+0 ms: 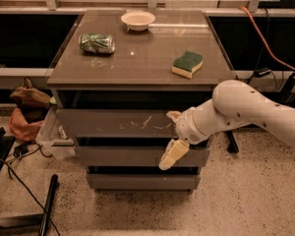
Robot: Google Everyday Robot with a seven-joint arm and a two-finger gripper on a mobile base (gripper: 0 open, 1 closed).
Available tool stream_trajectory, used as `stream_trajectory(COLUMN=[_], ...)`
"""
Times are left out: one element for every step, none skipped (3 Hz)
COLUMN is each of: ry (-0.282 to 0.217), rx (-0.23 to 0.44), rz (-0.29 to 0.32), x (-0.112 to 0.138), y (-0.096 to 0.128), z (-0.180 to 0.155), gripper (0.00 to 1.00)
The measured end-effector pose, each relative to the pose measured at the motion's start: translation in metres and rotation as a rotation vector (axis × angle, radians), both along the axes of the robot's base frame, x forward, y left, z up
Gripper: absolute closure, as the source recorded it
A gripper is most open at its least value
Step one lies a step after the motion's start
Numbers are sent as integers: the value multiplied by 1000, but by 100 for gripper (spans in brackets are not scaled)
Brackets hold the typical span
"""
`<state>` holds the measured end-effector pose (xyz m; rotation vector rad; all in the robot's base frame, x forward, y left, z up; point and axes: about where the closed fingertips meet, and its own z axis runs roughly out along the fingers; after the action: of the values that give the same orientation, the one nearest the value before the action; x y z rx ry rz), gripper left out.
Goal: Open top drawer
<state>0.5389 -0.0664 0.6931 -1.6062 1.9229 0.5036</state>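
Top drawer [113,124] has the spread pincer [173,134] before its right end.

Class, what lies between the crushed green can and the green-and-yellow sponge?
Only bare brown cabinet top, per the camera view. The cream two-finger gripper is lower, before the scratched grey-brown top drawer.

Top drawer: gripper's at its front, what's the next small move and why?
Probably a short move in toward the cabinet. The gripper sits at the right end of the top drawer, fingers spread, the upper one at the panel's top edge, the lower below it. The front is handleless, so that edge looks like the only purchase.
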Motion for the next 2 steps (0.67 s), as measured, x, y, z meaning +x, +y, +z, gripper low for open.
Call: stream_trajectory(ry=[-4, -34], rx=[-2, -9], rz=[3, 7], x=[3, 28], y=[1, 1], z=[0, -6], gripper=[0, 0])
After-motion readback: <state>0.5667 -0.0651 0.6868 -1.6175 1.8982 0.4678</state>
